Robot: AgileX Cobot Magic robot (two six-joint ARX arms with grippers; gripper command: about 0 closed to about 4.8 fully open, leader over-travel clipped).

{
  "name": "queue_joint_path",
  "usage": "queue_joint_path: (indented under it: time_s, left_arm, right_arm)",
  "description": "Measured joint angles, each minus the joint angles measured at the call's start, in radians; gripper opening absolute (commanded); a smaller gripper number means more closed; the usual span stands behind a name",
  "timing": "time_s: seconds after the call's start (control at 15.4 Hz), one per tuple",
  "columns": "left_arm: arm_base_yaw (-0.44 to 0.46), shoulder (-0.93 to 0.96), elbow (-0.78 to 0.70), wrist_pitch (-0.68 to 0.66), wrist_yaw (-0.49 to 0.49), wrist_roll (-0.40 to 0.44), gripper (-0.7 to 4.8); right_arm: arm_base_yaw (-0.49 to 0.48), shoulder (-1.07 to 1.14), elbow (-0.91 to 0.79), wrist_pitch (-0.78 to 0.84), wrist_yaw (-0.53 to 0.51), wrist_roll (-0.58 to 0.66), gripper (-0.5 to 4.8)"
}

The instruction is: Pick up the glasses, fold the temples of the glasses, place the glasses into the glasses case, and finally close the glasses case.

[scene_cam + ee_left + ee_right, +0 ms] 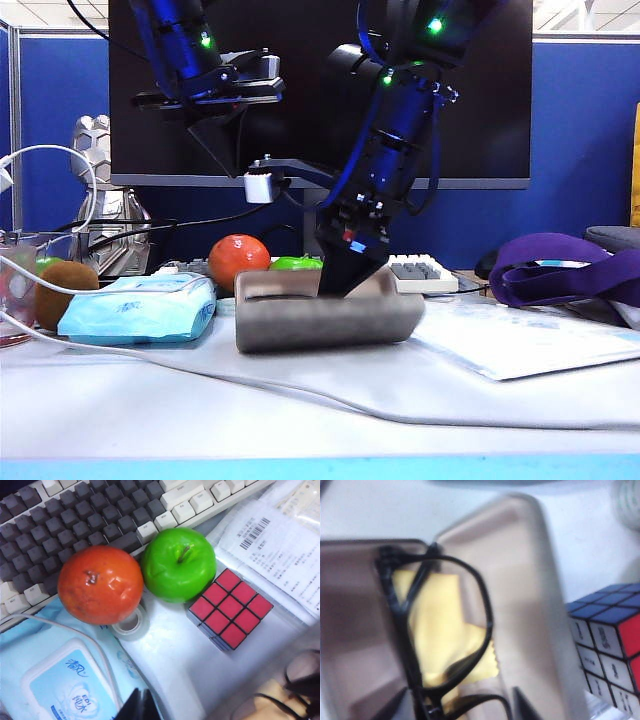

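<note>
Directly under the right tool [457, 702], jaws apart, the glasses [440, 640] lay inside the open glasses case [325, 320]; the left tool [140, 705] hung closed, farther left.

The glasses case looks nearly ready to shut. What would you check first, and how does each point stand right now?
1. Glasses inside the glasses case: ok, they lie in the open case on a yellow cloth.
2. Temples folded: cannot tell, the right wrist view is blurred.
3. Right end effector let go of the glasses: ok, its fingers stand apart on either side of the frame, down at the open case.
4. Left end effector out of the way: ok, shut, holding nothing, raised above the wipes pack.
5. Lid free to swing: not ok, the right end effector is over the opening.
6. Rubik's cube clear of the case: cannot tell.
</note>
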Motion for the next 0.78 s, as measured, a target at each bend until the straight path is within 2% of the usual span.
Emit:
queue_joint_path:
  time_s: [0.39,0.46,0.52,0.65,0.72,0.78]
  left_arm:
    - [0.0,0.0,0.0,-0.001,0.0,0.0,0.17]
    - [0.0,0.0,0.0,-0.003,0.0,0.0,0.16]
    - [0.0,0.0,0.002,0.0,0.011,-0.005,0.16]
    - [0.002,0.008,0.003,0.021,0.048,0.003,0.16]
    - [0.0,0.024,0.003,0.023,0.058,0.031,0.16]
    - [0.0,0.041,0.003,0.024,0.065,0.053,0.16]
  right_arm:
    - [0.0,-0.088,0.0,-0.002,0.003,0.039,2.26]
    - [0.0,-0.103,0.0,-0.004,0.003,0.06,1.79]
    - [0.0,-0.117,0.0,-0.017,0.011,0.094,0.92]
    - [0.0,-0.135,-0.001,-0.029,0.085,0.252,0.44]
    - [0.0,-0.136,-0.001,-0.029,0.162,0.35,0.43]
    - [-0.003,-0.135,-0.002,-0.04,0.217,0.424,0.12]
